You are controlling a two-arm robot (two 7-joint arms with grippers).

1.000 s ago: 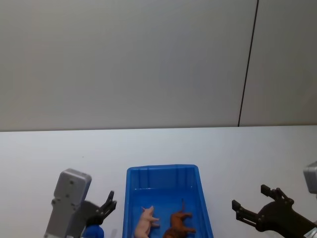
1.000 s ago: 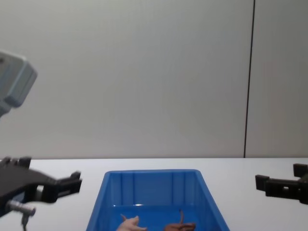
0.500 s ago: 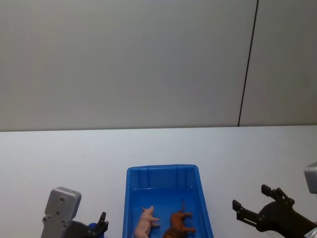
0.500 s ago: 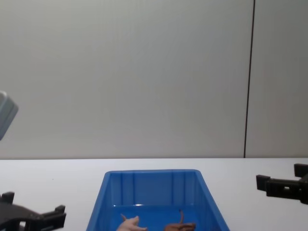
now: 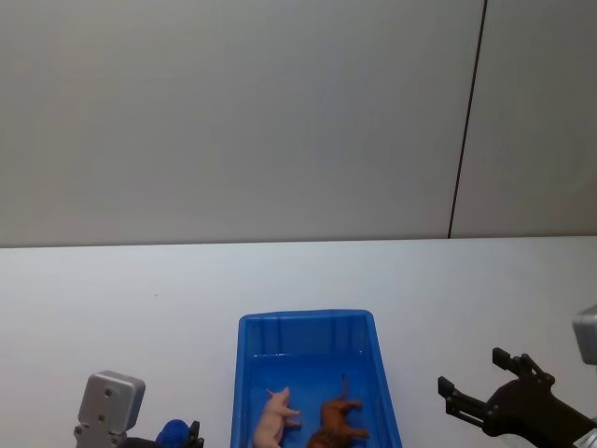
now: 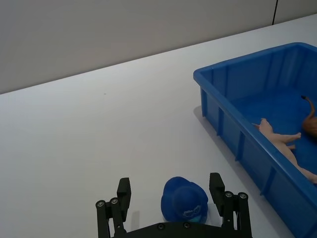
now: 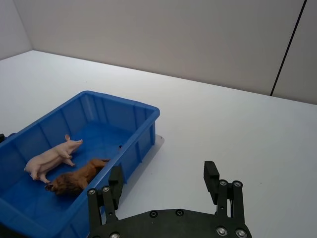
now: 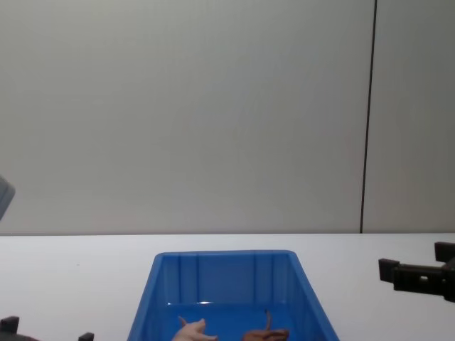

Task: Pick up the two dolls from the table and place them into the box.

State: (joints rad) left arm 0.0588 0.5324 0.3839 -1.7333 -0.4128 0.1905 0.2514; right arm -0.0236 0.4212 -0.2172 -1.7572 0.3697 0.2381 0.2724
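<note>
- Grey wall panels, split by a dark vertical seam [image 5: 466,121], stand behind the white table [image 5: 140,289].
- A small blue hat-shaped object [image 6: 184,200] sits on the table beside the box's left wall, between the left gripper's fingers in the left wrist view, touching neither.
- The blue box [image 5: 307,327] lies with its long axis running away from the robot.
- The pig [image 5: 271,420] lies on its side on the box floor, snout towards the far wall.
- The lion [image 5: 336,422] lies just to its right, roughly parallel, tail towards the far wall.
- The left gripper [image 6: 171,206] is low beside the box, jaws spread wide, holding nothing.
- The right gripper [image 7: 164,186] hovers over the table right of the box, fingers wide apart and empty.
</note>
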